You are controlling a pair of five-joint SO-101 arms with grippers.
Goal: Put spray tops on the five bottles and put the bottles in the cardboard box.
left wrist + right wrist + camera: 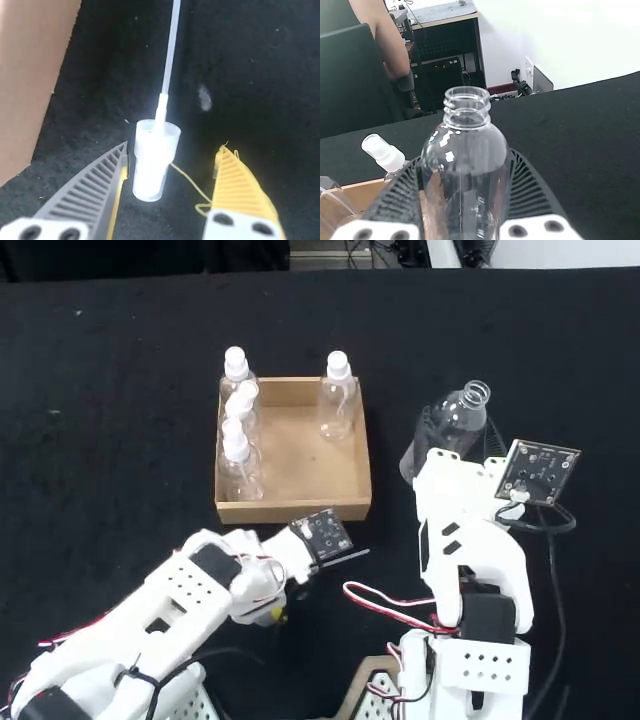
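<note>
Above the black tabletop [120,390], right of the cardboard box [290,508], the right tool [465,175] is gripping the uncapped bottle [462,412] upright. Near the box's front wall, the left tool [172,150] is sitting open astride the spray top [152,160], whose tube [170,55] is pointing straight away from it, cap end nearest.
</note>
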